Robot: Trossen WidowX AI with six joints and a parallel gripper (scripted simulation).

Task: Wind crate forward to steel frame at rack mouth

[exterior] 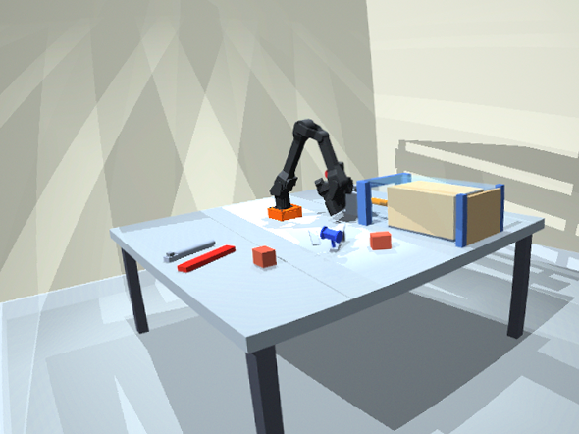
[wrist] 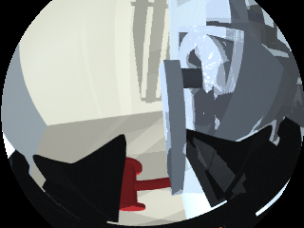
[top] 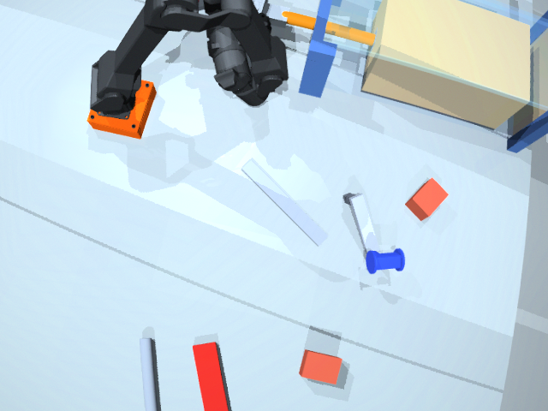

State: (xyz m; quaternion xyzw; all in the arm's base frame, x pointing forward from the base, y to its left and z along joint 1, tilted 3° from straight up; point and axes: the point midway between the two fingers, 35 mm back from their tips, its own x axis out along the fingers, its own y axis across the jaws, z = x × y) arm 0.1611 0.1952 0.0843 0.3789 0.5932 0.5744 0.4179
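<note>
Gripper [wrist: 152, 136] stands partly open, its two fingers apart on the two sides of the winch handle [exterior: 326, 173] [wrist: 176, 128], and I judge it as released, not clenched, so the handle seems only loosely enclosed. The handle lies directly in front of the gripper: its red grip is beside one finger and partly hidden by it, and its long grey bar passes near the other finger. The dark key [wrist: 192, 78] is at the far end of the bar and points toward the grey winch [exterior: 351, 205] [wrist: 263, 71]; whether it is seated in the hole, I cannot tell. The step in hand looks to be the winding, or the preparation for it. Next move should carry the grip around the winch in a smooth circle, without lifting the key. Further out, the orange strap [top: 354, 33] [exterior: 379, 201] runs through the blue steel frame [top: 313, 70] [exterior: 359, 200] to the crate [top: 447, 53] [exterior: 421, 206]. The crate looks flat inside the cubby, with its front well apart from the frame, so winding remains to be done. A blue-gripped tool [top: 384, 260] [exterior: 330, 233] lies elsewhere on the desk [top: 247, 292] [exterior: 304, 285], and seems not needed.
</note>
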